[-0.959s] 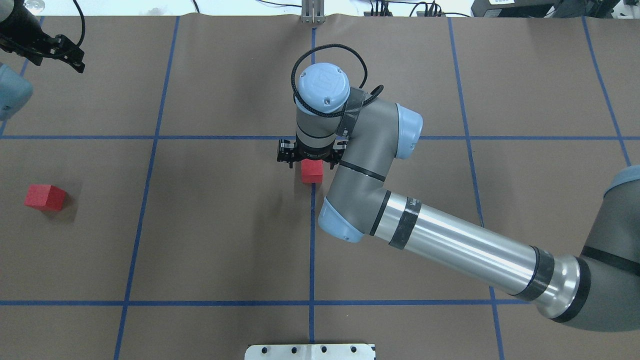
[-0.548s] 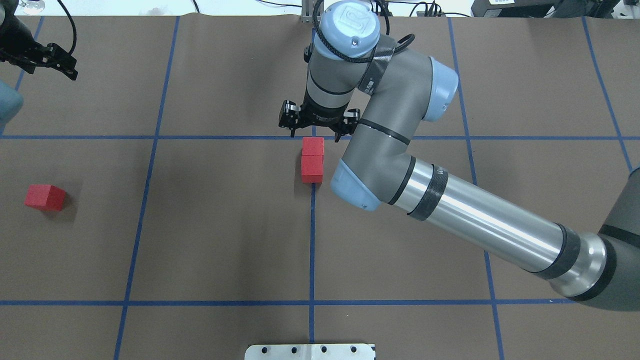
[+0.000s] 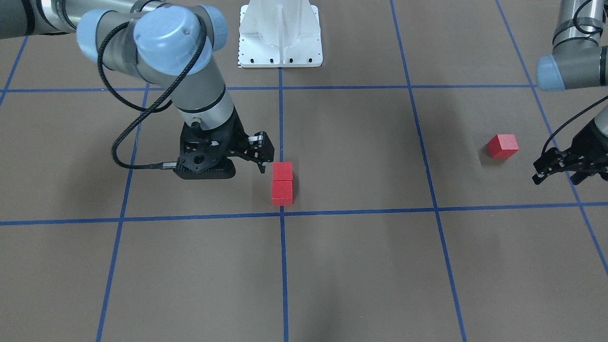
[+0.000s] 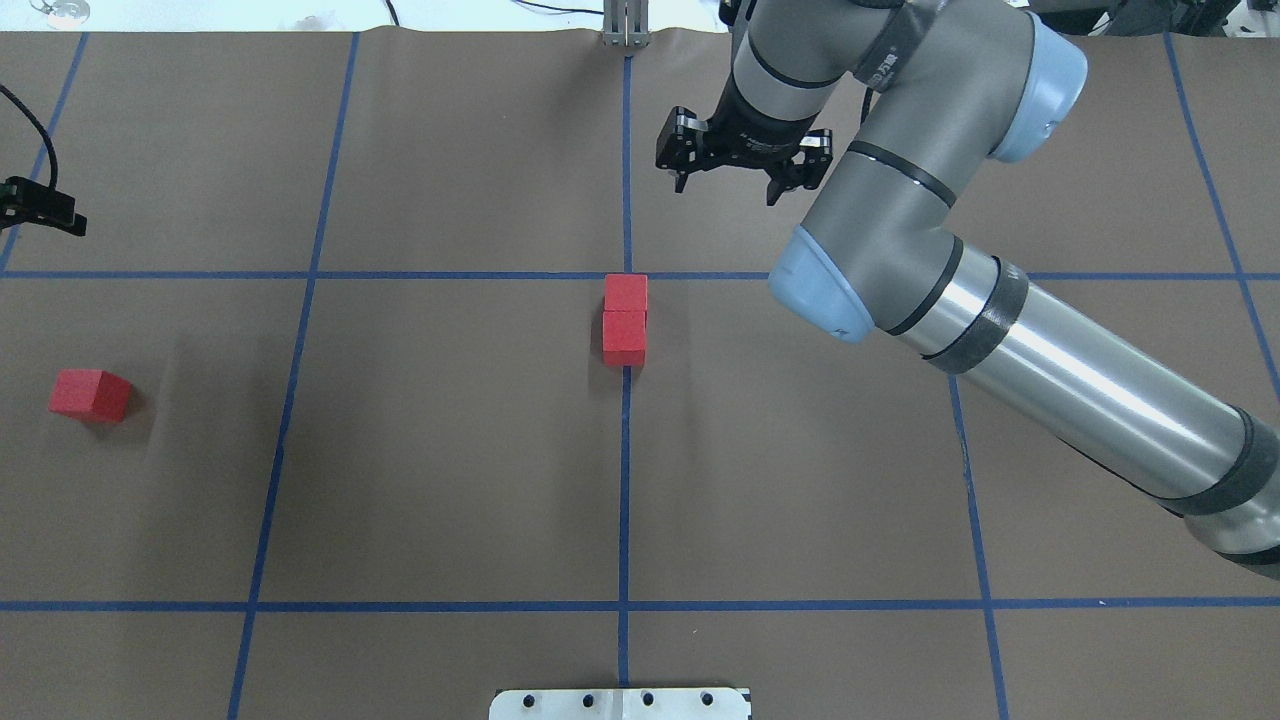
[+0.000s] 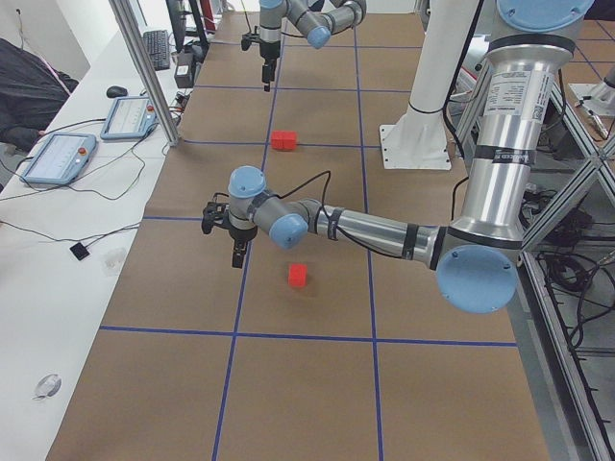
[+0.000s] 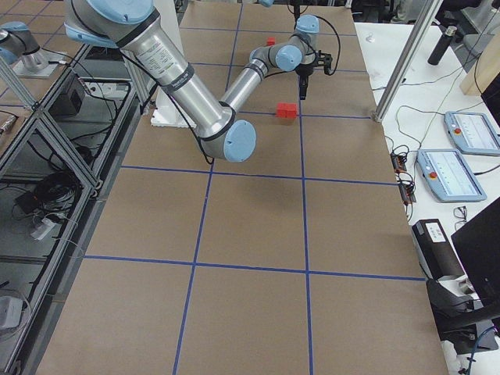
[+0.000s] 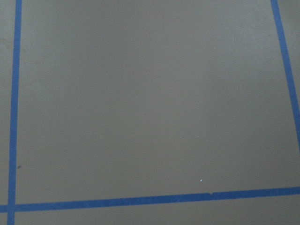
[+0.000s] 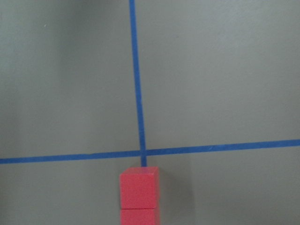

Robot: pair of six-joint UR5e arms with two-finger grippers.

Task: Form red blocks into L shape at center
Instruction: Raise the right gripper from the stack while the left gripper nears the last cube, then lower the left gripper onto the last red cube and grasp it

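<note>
Two red blocks (image 4: 624, 335) sit touching, in line, at the centre of the tabletop (image 4: 450, 450). The third block (image 4: 90, 393) lies well apart from this pair, near the left hand (image 3: 556, 178), whose fingers are apart. The right hand (image 4: 726, 192) is also apart and empty, near the pair. Grip the third block squarely and seat it flush beside an end block. No container is visible.

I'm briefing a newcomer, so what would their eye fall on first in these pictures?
Two red blocks touch end to end on the centre grid line. The right gripper hangs open and empty beyond them, and a third red block lies alone far off on the robot's left side.
</note>
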